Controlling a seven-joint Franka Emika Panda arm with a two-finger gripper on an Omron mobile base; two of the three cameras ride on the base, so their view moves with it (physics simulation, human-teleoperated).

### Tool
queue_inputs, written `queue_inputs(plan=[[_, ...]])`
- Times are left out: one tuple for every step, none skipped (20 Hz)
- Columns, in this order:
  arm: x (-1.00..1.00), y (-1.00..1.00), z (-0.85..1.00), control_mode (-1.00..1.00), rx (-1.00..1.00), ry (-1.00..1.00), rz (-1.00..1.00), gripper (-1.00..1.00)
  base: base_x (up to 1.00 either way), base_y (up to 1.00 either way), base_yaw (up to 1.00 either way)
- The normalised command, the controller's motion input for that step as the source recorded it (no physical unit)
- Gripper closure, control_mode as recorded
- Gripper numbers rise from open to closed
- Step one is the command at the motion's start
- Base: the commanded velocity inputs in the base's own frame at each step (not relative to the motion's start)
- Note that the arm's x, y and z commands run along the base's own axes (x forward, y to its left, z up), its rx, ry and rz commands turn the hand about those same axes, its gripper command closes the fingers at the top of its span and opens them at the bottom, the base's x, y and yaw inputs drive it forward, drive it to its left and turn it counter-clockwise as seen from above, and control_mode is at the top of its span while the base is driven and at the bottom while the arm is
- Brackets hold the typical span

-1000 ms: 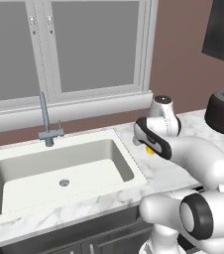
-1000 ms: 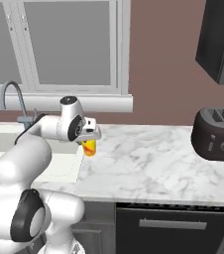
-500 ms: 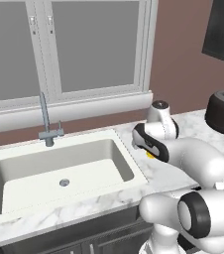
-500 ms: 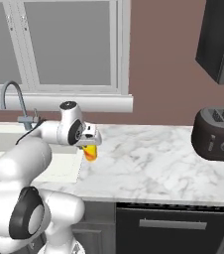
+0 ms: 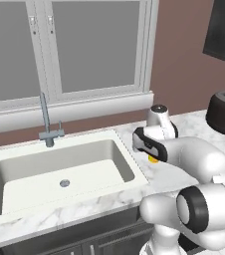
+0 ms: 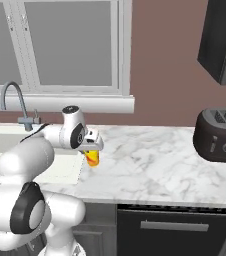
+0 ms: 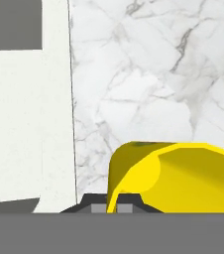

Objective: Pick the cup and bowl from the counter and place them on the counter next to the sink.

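right base view: white marble counter (image 6: pixel 150 160) under a grey window (image 6: pixel 60 45); sink (image 6: pixel 0 145) with faucet (image 6: pixel 15 102) at left, gripper (image 6: pixel 91 150) clamped on yellow cup (image 6: pixel 92 158) just beside the basin's edge, dark toaster (image 6: pixel 219 135) at right.

Robot arm: glossy white shell, rounded tubular links with bulbous joints. Dark grey to black discs cap the joint ends; one large disc faces each base camera. A black band edged in white wraps the wrist segment. End effector (image 6: pixel 91 150): white housing, small dark finger tips. No visible cables, screws or lettering.
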Motion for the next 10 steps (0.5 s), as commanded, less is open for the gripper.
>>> queue_inputs(plan=[[0.00, 0.00, -0.31, -1.00, 0.03, 0.00, 0.00, 1.00, 0.00, 0.00, 0.00], [0.00, 0.00, -0.32, -1.00, 0.04, 0.00, 0.00, 1.00, 0.00, 0.00, 0.00], [0.00, 0.00, -0.34, -1.00, 0.04, -0.02, 0.00, 1.00, 0.00, 0.00, 0.00], [0.00, 0.00, -0.34, -1.00, 0.05, -0.04, 0.00, 1.00, 0.00, 0.00, 0.00], [0.00, 0.00, -0.31, -1.00, 0.04, -0.04, 0.00, 1.00, 0.00, 0.00, 0.00], [0.00, 0.00, -0.27, -1.00, 0.04, -0.03, 0.00, 1.00, 0.00, 0.00, 0.00], [0.00, 0.00, -0.24, -1.00, 0.04, -0.02, 0.00, 1.00, 0.00, 0.00, 0.00], [0.00, 0.00, -0.21, -1.00, 0.03, -0.01, 0.00, 1.00, 0.00, 0.00, 0.00], [0.00, 0.00, -0.20, -1.00, 0.02, -0.01, 0.00, 1.00, 0.00, 0.00, 0.00], [0.00, 0.00, -0.18, -1.00, 0.00, 0.00, 0.00, 1.00, 0.00, 0.00, 0.00]])
